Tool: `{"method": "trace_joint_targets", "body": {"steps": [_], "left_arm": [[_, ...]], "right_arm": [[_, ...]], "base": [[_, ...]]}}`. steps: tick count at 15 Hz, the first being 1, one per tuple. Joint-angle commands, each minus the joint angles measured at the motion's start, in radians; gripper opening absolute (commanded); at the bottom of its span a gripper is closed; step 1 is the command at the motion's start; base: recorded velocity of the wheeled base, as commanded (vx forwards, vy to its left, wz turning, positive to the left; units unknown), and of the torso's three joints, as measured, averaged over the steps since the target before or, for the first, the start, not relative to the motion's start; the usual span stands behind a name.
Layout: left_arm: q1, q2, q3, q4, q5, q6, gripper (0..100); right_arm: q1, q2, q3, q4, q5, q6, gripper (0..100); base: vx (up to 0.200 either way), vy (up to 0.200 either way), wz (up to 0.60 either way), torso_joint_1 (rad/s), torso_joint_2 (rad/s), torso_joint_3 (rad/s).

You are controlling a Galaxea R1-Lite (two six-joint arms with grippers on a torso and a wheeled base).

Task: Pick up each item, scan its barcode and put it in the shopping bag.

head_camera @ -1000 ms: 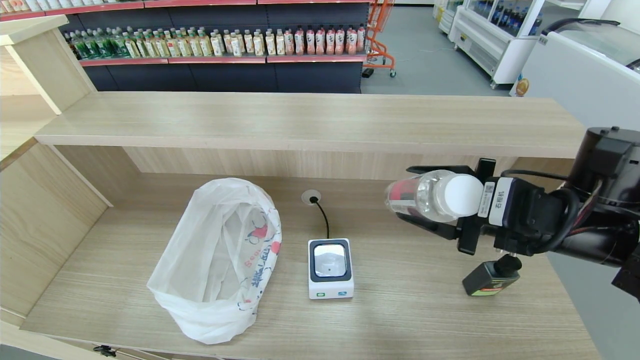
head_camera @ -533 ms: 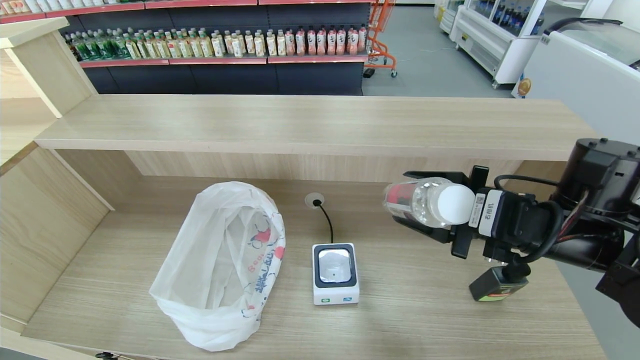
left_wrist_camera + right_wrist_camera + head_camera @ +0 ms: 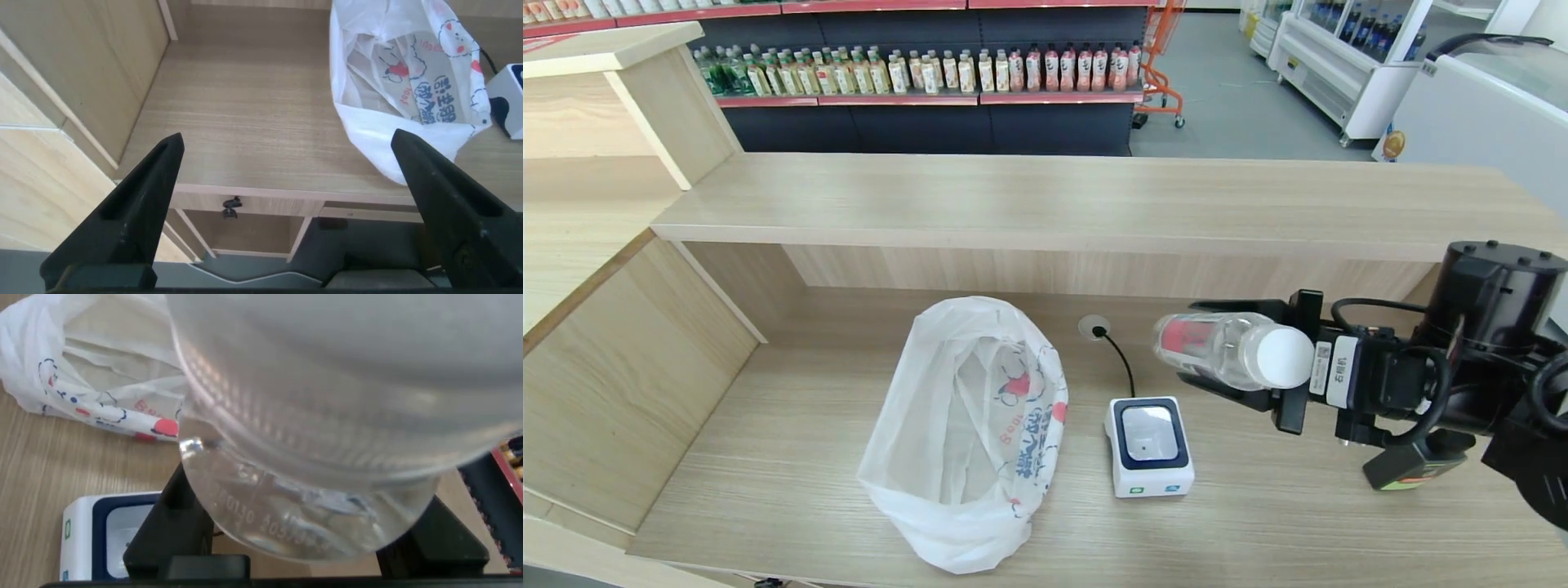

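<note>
Your right gripper (image 3: 1194, 344) is clamped on the clear bottle (image 3: 1225, 349), one black finger on each side. The bottle lies sideways in the air, just right of the scanner (image 3: 1148, 445) and above the counter (image 3: 1258, 523). Its white end faces the wrist and its red label points toward the shopping bag (image 3: 968, 425). The bag stands open left of the scanner and carries red and blue print (with a cartoon figure). Your left gripper (image 3: 288, 143) is spread wide with nothing in it, near the counter's front edge.
</note>
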Motion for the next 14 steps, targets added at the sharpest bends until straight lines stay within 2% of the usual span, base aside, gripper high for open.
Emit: {"method": "trace_joint_targets", "body": {"steps": [1, 3, 5, 7, 10, 14], "left_arm": [[0.0, 0.001, 0.0, 0.0, 0.0, 0.0, 100], [0.0, 0.001, 0.0, 0.0, 0.0, -0.002, 100], [0.0, 0.001, 0.0, 0.0, 0.0, -0.002, 100], [0.0, 0.001, 0.0, 0.0, 0.0, -0.002, 100], [0.0, 0.001, 0.0, 0.0, 0.0, -0.002, 100], [0.0, 0.001, 0.0, 0.0, 0.0, -0.002, 100]], "right_arm": [[-0.076, 0.072, -0.019, -0.006, 0.056, -0.008, 0], [-0.133, 0.126, -0.062, -0.021, 0.176, -0.008, 0], [-0.153, 0.141, -0.083, -0.018, 0.219, -0.002, 0], [-0.165, 0.181, -0.108, -0.023, 0.326, 0.012, 0], [-0.165, 0.25, -0.151, -0.035, 0.372, 0.009, 0], [-0.165, 0.33, -0.163, -0.064, 0.382, 0.002, 0]], "base": [[0.0, 0.0, 0.0, 0.0, 0.0, 0.0], [0.0, 0.0, 0.0, 0.0, 0.0, 0.0], [0.0, 0.0, 0.0, 0.0, 0.0, 0.0], [0.0, 0.0, 0.0, 0.0, 0.0, 0.0], [0.0, 0.0, 0.0, 0.0, 0.0, 0.0], [0.0, 0.0, 0.0, 0.0, 0.0, 0.0]]}}
